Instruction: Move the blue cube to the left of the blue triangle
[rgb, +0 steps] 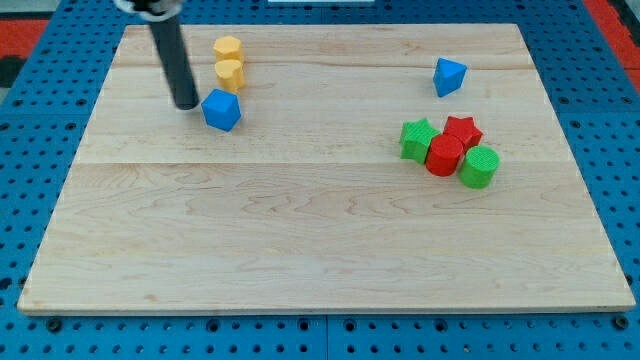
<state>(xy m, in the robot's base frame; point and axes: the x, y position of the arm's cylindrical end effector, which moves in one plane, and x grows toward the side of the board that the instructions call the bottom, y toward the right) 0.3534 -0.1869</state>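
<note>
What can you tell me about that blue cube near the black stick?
The blue cube is a small, matte, plastic-looking block, turned so one corner faces the camera. It sits on the wooden board in the view's upper left, just below two yellow blocks without clearly touching them. My tip stands right at its left side, seemingly touching it.

- Worktop (330, 230): pale wood, fine grain lines, a few long seams.
- Rod (172, 55): dark grey to black, with a soft sheen; my tip (186, 105) is the same dark shade.
- Blue cube (222, 109): bright blue.
- Blue triangle (449, 76): same bright blue.
- Two yellow blocks (229, 62): warm yellow-orange.
- Green star (417, 138) and green cylinder (479, 167): vivid green.
- Red star (462, 129) and red cylinder (444, 155): strong red.
- Base (50, 335) around the worktop: blue, dotted with dark holes in a grid.
</note>
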